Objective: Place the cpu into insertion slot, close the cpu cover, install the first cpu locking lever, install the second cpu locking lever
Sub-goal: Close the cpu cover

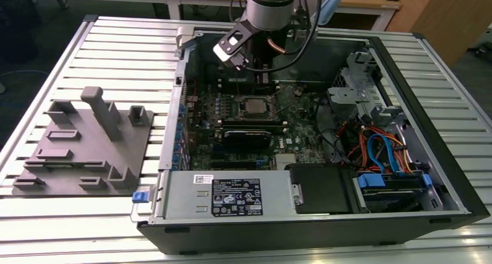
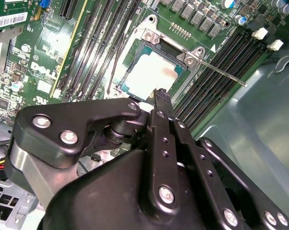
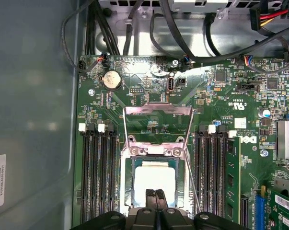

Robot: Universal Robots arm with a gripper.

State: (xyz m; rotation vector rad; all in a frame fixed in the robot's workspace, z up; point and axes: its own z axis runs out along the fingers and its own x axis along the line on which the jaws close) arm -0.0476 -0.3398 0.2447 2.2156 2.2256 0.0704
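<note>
The chip [image 3: 154,179] already lies in the socket [image 3: 129,184], on the green board in the far half of the open case [image 1: 307,241], with long memory slots [image 3: 98,177] on two sides. Your claw [image 3: 156,195] hangs over the chip's edge with its two fingers together and nothing between them. Whether the tips touch the metal I cannot tell. The cover [image 3: 157,109] stands open on the opposite edge of the socket, towards the bundle of cables [image 3: 134,28], so closing it looks to be the step in hand.

To do it well, get the joined tips behind the cover's free bar and swing it over in an arc about its hinge, not straight down. Push at the middle of the bar so the frame does not twist. Mind the thin lever wire [image 3: 192,179] beside the socket, because the cover must not land on it. Don't drag across the chip.

The chip is square, so it has no long axis. It lies flat, metal face up, edges in line with the memory slots. The cover rises from its hinge with the free bar uppermost and seems to lean away from the chip. Its hinge line runs across the memory slots.
</note>
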